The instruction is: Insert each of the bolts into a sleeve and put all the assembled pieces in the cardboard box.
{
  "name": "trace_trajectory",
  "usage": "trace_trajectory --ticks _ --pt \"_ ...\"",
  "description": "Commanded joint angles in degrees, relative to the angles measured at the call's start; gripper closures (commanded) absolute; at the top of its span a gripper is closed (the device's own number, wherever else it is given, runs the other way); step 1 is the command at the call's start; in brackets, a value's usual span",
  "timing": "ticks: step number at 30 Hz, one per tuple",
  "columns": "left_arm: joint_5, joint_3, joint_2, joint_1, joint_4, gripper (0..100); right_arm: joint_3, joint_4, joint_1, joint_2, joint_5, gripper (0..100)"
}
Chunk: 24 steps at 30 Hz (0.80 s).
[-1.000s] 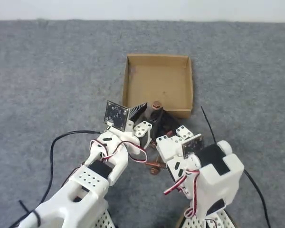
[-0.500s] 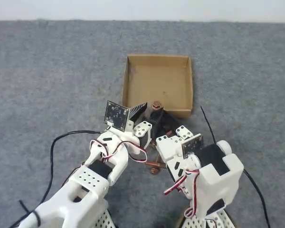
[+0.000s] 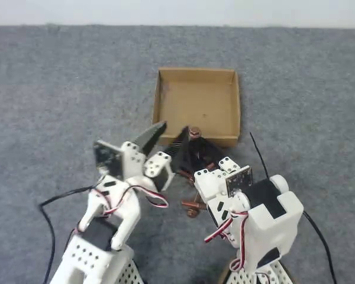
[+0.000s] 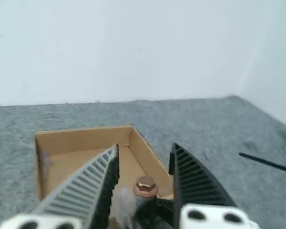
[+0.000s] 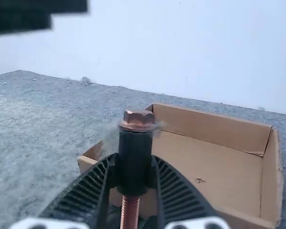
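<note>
**Right gripper clamps a bolted sleeve at the box's near wall**

The right gripper (image 5: 132, 163) is pinched on a black sleeve (image 5: 133, 150), with its ribbed jaws pressed against both sides. The sleeve stands upright with a copper bolt (image 5: 138, 119) running through it. The bolt's hexagonal head sits on top, and its threaded shank sticks out below between the fingers. In the high view the right gripper (image 3: 192, 152) holds this piece so that the head of the bolt (image 3: 194, 131) is right at the near wall of the cardboard box (image 3: 195, 100). Whether the head is over the wall or just short of it is hard to judge from above.

The left gripper (image 3: 173, 131) is just beside the held piece with its jaws partly open. Its own wrist view looks between the fingers of the left gripper (image 4: 145, 150) at the head of the bolt (image 4: 145, 186), with the cardboard box (image 4: 76, 138) behind.

The open-topped cardboard box (image 5: 214, 129) lies on the grey carpeted tabletop (image 3: 59, 89), toward its far edge. Closer to the near edge, beside the right gripper, lie what seem to be loose copper bolts (image 3: 192, 207), partly hidden by the arm.
</note>
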Motion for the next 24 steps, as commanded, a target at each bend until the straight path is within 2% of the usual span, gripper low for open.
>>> trace_trajectory --ticks 1,8,18,21,24 --pt "1.1 -0.3 -4.2 -7.4 2.7 84 -0.3 -0.1 0.7 -1.8 0.7 99.2" --pt "1.1 4.1 -4.3 -15.6 3.4 84 -0.2 -0.2 1.5 -1.9 0.7 99.2" --pt "0.8 9.0 -4.6 -23.0 13.5 84 -0.1 -0.9 2.9 -1.9 0.7 99.2" --pt "0.0 9.0 -4.4 -25.0 15.8 84 0.1 -3.3 6.5 -2.1 0.6 99.2" --pt "-3.7 9.0 -4.3 -26.2 16.9 84 -0.2 -3.2 11.3 -4.8 0.6 99.2"
